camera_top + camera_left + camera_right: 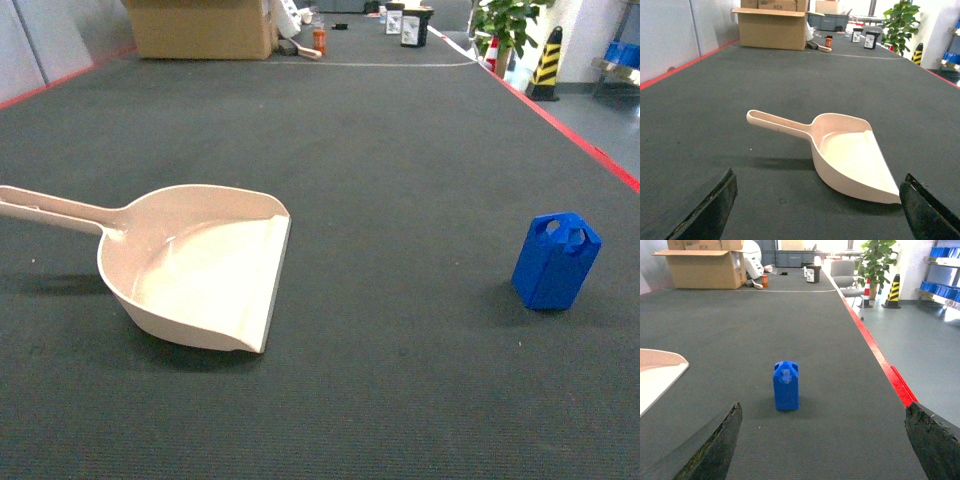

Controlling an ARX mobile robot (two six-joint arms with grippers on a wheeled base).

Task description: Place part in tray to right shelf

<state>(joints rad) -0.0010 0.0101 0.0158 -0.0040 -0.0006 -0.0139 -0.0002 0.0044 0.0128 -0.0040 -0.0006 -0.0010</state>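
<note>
Both grippers, left (817, 210) and right (822, 445), spread wide and empty, part (556, 261) standing on end on the mat well right of the tray (195, 265): I risk tipping it if a finger clips it on approach.

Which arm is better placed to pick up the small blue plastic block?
Right. The small blue plastic block stands centred between the open right end effector fingers; the left wrist view faces the beige plastic scoop.
</note>
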